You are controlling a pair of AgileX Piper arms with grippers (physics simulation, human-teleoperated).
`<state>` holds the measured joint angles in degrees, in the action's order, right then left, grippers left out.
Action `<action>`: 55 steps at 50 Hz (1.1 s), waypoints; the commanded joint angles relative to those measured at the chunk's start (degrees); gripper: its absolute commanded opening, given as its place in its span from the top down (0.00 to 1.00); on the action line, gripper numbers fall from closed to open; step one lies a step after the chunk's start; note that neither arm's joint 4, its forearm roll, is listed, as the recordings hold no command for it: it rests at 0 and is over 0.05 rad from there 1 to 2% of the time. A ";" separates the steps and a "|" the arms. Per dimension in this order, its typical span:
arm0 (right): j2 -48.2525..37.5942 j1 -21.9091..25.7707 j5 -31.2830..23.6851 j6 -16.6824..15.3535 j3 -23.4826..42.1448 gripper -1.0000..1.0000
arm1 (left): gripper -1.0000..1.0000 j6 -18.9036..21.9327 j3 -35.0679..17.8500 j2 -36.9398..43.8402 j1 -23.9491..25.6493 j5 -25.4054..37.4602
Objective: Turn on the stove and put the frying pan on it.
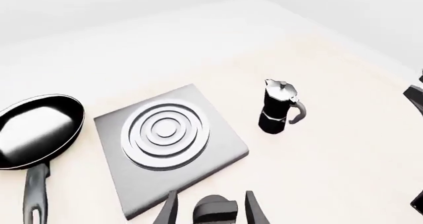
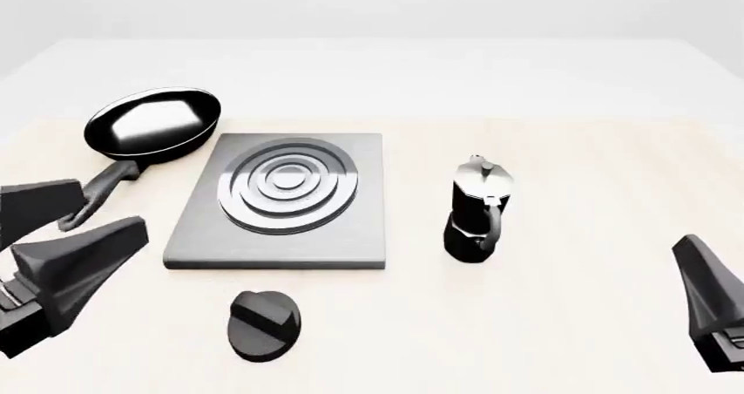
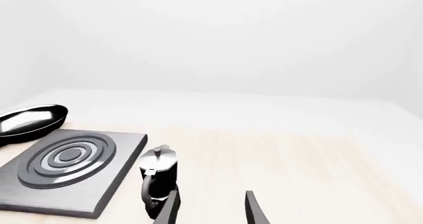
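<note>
The stove [image 2: 282, 200] lies flat near the middle of the desk [image 2: 581, 185], a grey slab with silver rings, and its round black knob [image 2: 264, 323] sits apart from it, just off the near edge. The frying pan [image 2: 152, 124] rests on the desk at the stove's far-left corner, close beside the slab but not on it. Its long axis runs along the handle, which points back toward the near left, toward the left pincer [image 2: 70, 228], while the bowl faces up and lies at the far end.

The left pincer hangs with its fingers spread; in the left wrist view the knob shows between them, though whether they touch it I cannot tell. The right pincer [image 3: 210, 206] is also spread and holds nothing, low at the near right.

A moka pot [image 2: 476, 209] stands upright just right of the stove. I'd guess the risks are a finger slipping off the knob's ridge so it never turns, or the pan sagging from a handle-end grasp and catching the slab's edge.
</note>
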<state>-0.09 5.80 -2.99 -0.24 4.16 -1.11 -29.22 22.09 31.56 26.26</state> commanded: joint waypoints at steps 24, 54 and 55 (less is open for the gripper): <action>-0.12 1.55 -0.32 -0.15 0.62 0.00 | 0.00 11.45 -5.82 21.69 -32.33 -9.58; -0.12 2.32 -0.36 -0.64 0.29 0.00 | 0.00 17.87 -13.75 43.44 -41.75 -18.34; -0.16 2.34 -0.31 -0.76 0.26 0.00 | 0.00 18.28 -13.94 44.63 -42.01 -18.82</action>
<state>-0.26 7.91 -3.17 -0.69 4.47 14.75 -40.61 58.56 -7.61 10.88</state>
